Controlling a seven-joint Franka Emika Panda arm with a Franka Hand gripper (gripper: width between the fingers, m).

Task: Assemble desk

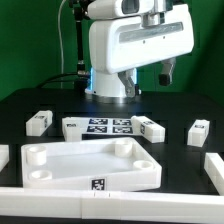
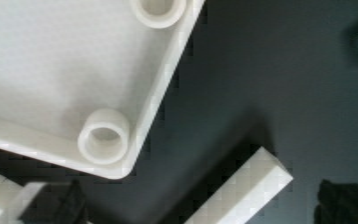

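Looking like step one: two-finger gripper (image 1: 168, 72) hangs open and empty, the near white plastic tabletop panel (image 1: 55, 180) is legless, so next it'd probably square up over a white square leg (image 1: 150, 127).

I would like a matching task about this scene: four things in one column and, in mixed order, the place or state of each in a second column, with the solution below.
Things:
1. tabletop panel
2. marker board
3. gripper
4. border rail

Places or states:
A. open, up in the air, holding nothing
B. thin and flat, printed with black-and-white tags, lying behind the panel
C. long and white, along the lower edge of the exterior view
D. lying with its rim upward, round corner sockets showing

Pairs: 1-D, 2-B, 3-A, 4-C
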